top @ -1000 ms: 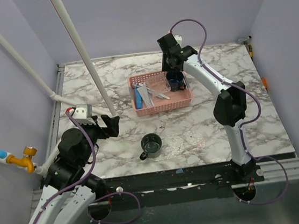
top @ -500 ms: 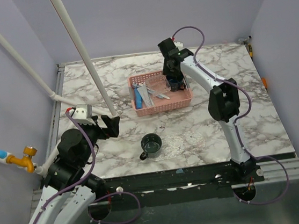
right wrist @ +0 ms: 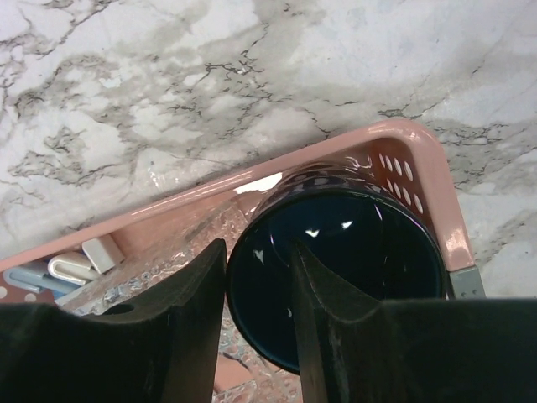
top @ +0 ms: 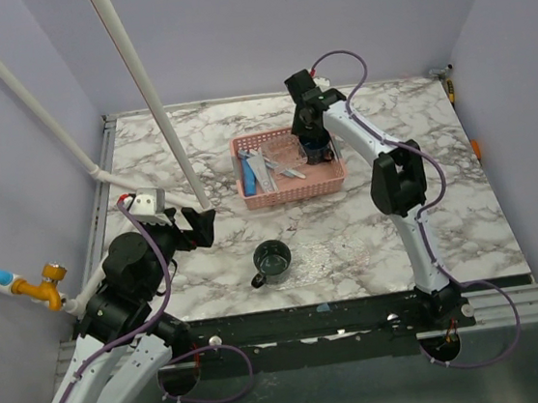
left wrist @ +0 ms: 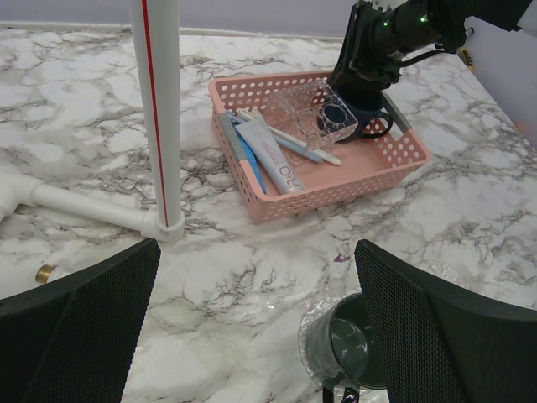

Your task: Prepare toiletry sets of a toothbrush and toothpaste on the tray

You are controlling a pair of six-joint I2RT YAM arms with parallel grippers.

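No set had been assembled. We found a clear plastic box inside the pink basket (left wrist: 336, 189), tilted beside the blue mug (right wrist: 352, 243), with the toothpaste (left wrist: 273, 155) and toothbrushes (left wrist: 294, 143). The right gripper (right wrist: 256, 260) straddled the mug's rim; whether it pinched, we could not tell. The left gripper (left wrist: 258, 252) stood spread, idle.

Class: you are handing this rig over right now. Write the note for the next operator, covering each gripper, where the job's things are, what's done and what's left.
Left gripper: open, empty, over the near table.
Right gripper: open, down in the basket, fingers astride the rim of the blue mug.
Toothpaste, toothbrushes: all in the basket; tray on the table, under the green mug.
Done: no set made.
Left: put a toothbrush and toothpaste on the tray.
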